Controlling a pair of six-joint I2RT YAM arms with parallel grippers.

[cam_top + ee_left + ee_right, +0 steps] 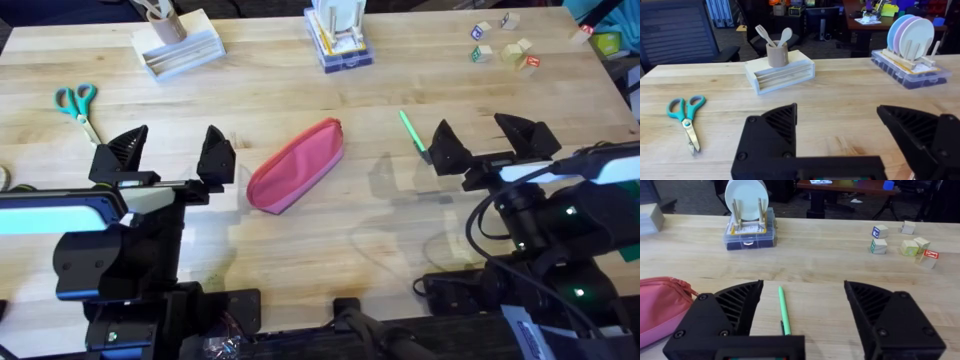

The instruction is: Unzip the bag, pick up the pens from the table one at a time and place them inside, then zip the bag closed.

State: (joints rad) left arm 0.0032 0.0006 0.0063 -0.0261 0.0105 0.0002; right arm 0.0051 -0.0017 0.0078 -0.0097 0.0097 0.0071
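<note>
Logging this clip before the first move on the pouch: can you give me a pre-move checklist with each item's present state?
1. Left gripper jaws open, holding nothing: ok.
2. Right gripper jaws open, holding nothing: ok.
3. Soft pink-red fabric pencil pouch lies free on the light wooden table, between the grippers: ok.
4. Pouch unzipped: cannot tell.
5. Thin green stick pen lies on the table, outside the pouch, in front of the right gripper: ok.
6. Teal-handled scissors lie apart from pouch and pen: ok.
</note>
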